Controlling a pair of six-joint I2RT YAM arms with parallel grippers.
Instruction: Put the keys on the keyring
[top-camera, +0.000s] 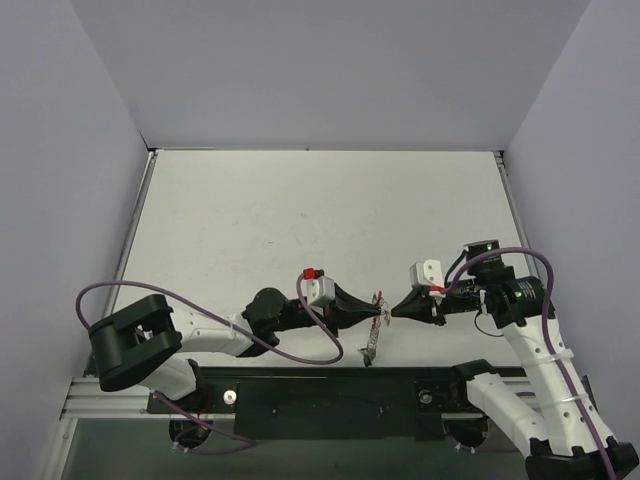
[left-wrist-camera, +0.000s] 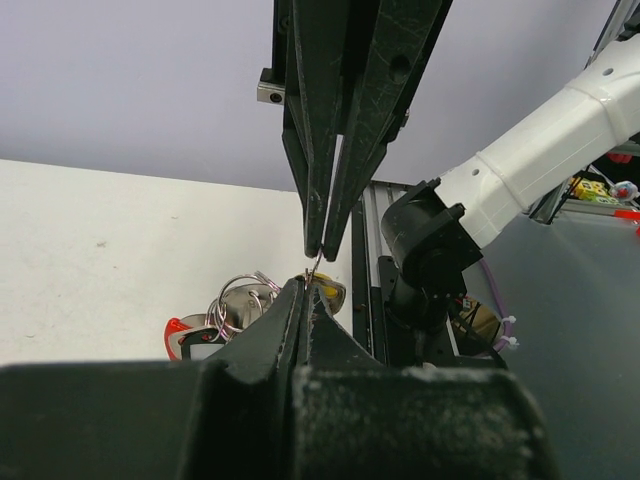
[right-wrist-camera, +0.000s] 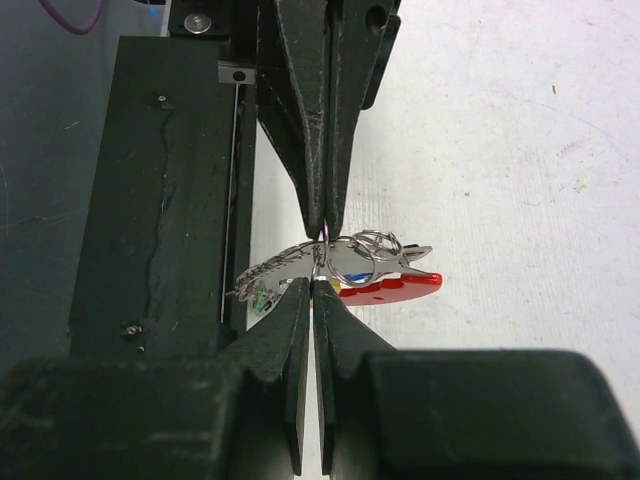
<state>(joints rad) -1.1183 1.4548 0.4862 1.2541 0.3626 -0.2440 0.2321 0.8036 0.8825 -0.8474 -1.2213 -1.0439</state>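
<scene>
Fingers of left gripper (top-camera: 383, 315) and right gripper (top-camera: 395, 313) clench the thin silvery metal keyring (right-wrist-camera: 365, 243), lower centre; hold steady, spreading its coil gently.

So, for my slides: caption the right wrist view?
Right pincer and left pincer, tip to tip, shut on the keyring; keys alongside.

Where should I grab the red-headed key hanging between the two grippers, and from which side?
Take the red key by its plastic head, its broadest flat part. It points out from the keyring toward the white table, away from the black plate, so come from that side, probably with jaws across the flat faces.
</scene>
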